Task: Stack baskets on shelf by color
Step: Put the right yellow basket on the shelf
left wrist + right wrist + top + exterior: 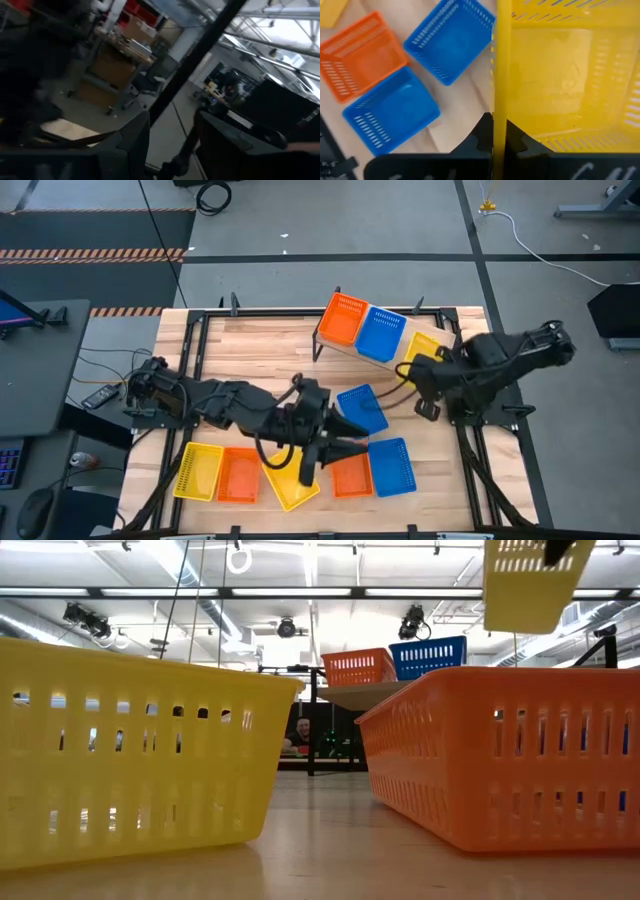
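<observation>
We look down on a grey workshop floor crossed by cables and striped tape, and at its middle stands the slatted wooden desk [250, 345] inside a black frame. Toward the far side of it sits the shelf [325, 338], a light plank on thin black legs, carrying an orange basket [343, 318] and a blue basket [381, 334] side by side, touching. From table height these two show as small mesh-walled trays on the plank, well beyond the near ones. The right arm reaches in from the right, and its jaws [499, 137] are clenched on the rim of a yellow basket [560, 80], which hangs above the right end of the shelf, clear of the plank; its slotted walls and smooth floor fill the right half of the right wrist view. The left arm is held high over the middle of the desk, its jaws [352, 438] parted and gripping nothing, between a loose blue basket [362, 408] and the near row. Along the near edge we see a yellow basket [198, 471], an orange one [239, 475] touching it, a second yellow one [290, 485] turned askew, then another orange [351, 476] and a blue [392, 467]. All are shallow, rectangular, alike in size.
</observation>
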Robot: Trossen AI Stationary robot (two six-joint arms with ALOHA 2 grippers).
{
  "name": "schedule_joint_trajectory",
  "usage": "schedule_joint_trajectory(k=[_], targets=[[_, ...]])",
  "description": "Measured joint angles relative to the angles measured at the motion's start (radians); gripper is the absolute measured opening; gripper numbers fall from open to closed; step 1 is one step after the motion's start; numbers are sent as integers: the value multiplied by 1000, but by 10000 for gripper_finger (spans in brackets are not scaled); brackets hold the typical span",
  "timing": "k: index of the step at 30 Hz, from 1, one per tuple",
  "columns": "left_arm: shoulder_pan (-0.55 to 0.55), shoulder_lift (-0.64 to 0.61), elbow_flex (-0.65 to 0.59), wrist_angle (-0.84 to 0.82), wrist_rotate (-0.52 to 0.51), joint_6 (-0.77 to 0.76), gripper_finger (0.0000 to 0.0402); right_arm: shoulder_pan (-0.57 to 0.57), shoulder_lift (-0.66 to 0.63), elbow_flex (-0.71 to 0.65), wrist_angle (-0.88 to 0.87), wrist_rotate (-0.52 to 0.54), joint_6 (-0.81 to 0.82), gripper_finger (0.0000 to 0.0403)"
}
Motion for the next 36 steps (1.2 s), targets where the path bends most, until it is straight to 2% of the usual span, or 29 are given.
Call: schedule_joint_trajectory(k=[4, 9, 15, 22, 36], targets=[[-23, -1, 0, -2, 30, 20, 172, -103, -17, -34, 0, -10, -74, 7], [-41, -9, 0, 21, 32, 29, 172, -197, -20, -110, 1, -77, -186, 8], [-42, -9, 0, 55, 31, 13, 172, -244, -19, -195, 1, -82, -294, 9], [-43, -9, 0, 123, 21, 19, 172, -301, -33, -268, 0, -87, -316, 17], [-41, -9, 0, 124, 9, 19, 172, -364, -33, -286, 35, -54, -366, 61]])
